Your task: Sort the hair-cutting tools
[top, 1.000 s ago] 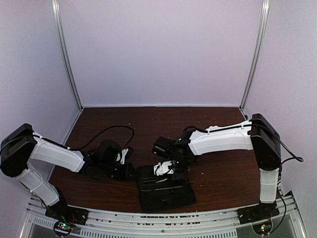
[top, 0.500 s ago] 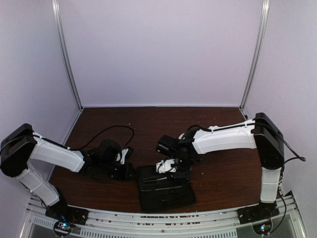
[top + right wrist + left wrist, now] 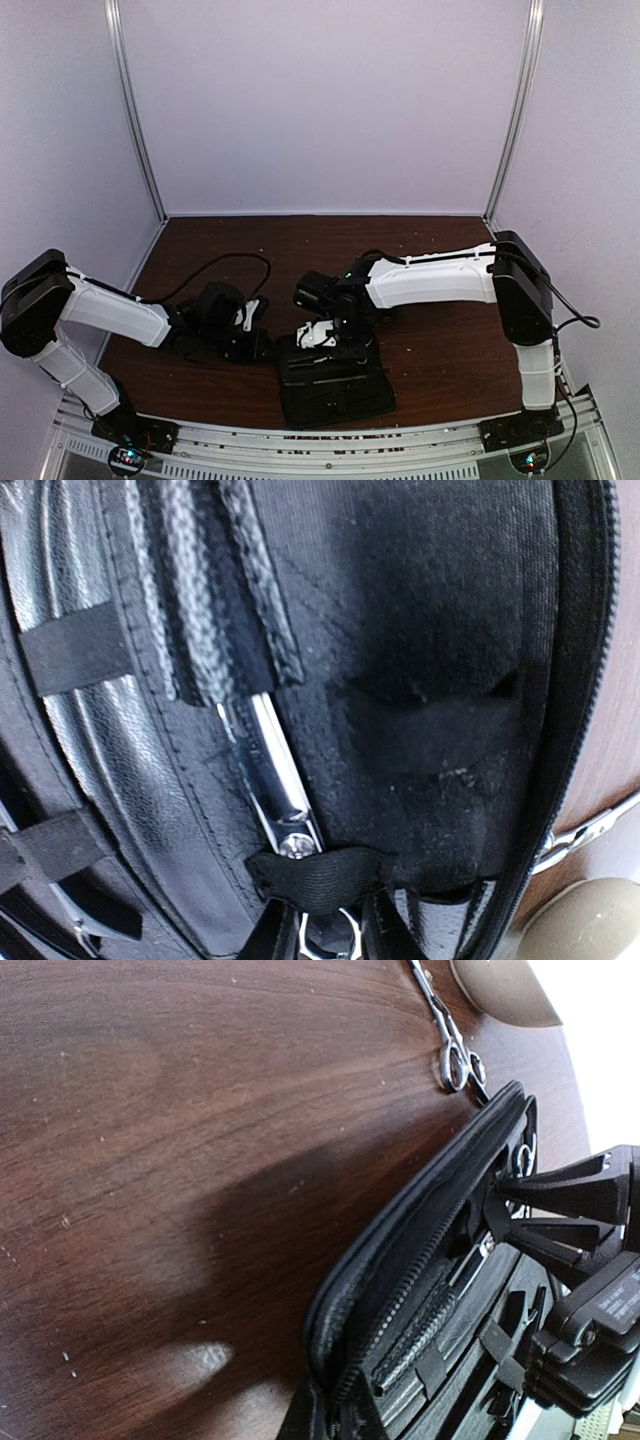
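An open black case [image 3: 335,385] lies at the table's near edge. In the right wrist view a silver pair of scissors [image 3: 272,780] lies inside the case [image 3: 430,630], tucked under a black elastic strap [image 3: 320,875]. My right gripper [image 3: 327,925] is closed around its ring handle, and it also shows in the top view [image 3: 322,335]. My left gripper [image 3: 258,340] is at the case's left edge [image 3: 400,1250] and seems shut on it; its fingers are visible in the left wrist view. A second pair of scissors [image 3: 450,1045] lies on the table beyond the case, also seen in the right wrist view [image 3: 590,830].
A pale bowl [image 3: 505,985] stands just past the loose scissors, and also shows in the right wrist view [image 3: 590,920]. The case has further elastic straps [image 3: 70,645] and a woven dark pocket [image 3: 200,580]. A black cable [image 3: 215,265] loops over the brown table behind the left arm.
My right arm has shifted left along the case's far edge, with the gripper staying low over the case. The left arm and the case have not moved.
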{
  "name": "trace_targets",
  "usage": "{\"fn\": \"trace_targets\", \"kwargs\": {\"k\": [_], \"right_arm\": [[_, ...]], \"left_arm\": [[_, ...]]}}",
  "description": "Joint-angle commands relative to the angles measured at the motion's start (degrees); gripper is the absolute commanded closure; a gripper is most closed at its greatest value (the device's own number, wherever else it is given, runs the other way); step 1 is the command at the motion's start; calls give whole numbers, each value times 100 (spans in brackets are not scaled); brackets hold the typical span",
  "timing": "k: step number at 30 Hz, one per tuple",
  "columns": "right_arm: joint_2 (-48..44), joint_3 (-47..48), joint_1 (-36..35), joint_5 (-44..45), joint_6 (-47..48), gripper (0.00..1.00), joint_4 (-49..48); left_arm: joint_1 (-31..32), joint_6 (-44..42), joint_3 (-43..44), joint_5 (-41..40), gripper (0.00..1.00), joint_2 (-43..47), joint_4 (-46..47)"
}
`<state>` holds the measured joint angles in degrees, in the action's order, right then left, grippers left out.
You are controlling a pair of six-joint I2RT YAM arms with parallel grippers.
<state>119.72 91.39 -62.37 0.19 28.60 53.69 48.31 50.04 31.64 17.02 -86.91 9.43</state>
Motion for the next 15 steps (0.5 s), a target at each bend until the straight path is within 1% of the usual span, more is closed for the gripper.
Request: {"fn": "trace_targets", "kwargs": {"k": [1, 4, 7, 11, 15], "right_arm": [[134, 257, -68, -529, -152, 100, -23], [152, 249, -67, -771, -144, 97, -7], [24, 192, -55, -772, -151, 88, 21], [-499, -111, 82, -633, -140, 76, -60], [-1097, -449, 280, -718, -47, 69, -109]], "left_arm": [[38, -126, 87, 294, 100, 39, 208], [38, -131, 79, 276, 100, 43, 201], [38, -131, 62, 267, 100, 41, 197], [38, -148, 40, 249, 100, 56, 168], [38, -208, 48, 226, 100, 82, 79]]}}
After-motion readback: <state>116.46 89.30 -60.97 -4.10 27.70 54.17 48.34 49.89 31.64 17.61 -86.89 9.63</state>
